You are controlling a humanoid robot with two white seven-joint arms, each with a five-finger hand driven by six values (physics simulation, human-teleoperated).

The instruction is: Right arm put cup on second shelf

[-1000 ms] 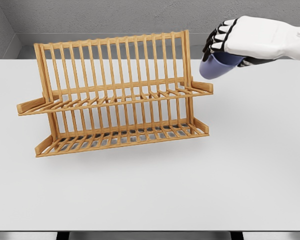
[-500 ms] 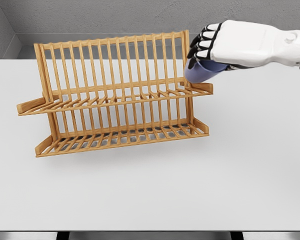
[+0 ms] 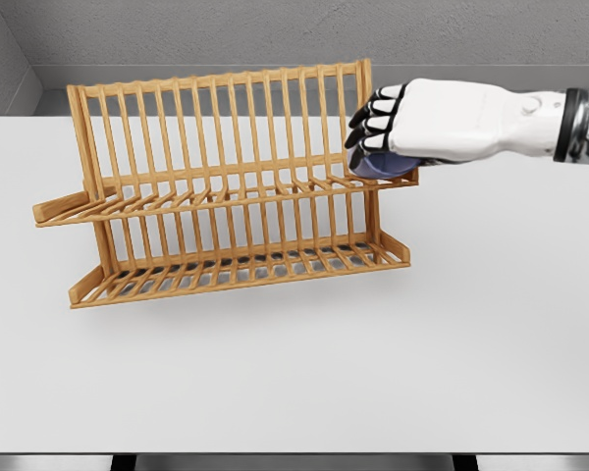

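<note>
A two-tier wooden dish rack (image 3: 226, 196) stands on the white table (image 3: 373, 373), left of the middle. My right hand (image 3: 373, 132) reaches in from the right and hovers over the right end of the rack's upper shelf (image 3: 275, 191). Its dark fingers are curled around a blue cup (image 3: 381, 165), which is tipped and mostly hidden under the palm. The cup's lower edge is at or just above the upper shelf slats; contact cannot be told. The left arm does not show.
The rack's tall back slats (image 3: 216, 123) rise just left of and behind the hand. The lower shelf (image 3: 245, 270) holds nothing. A grey wall runs behind the table.
My right hand has carried the cup left and down, from beside the rack's top right corner to the right end of the upper shelf.
</note>
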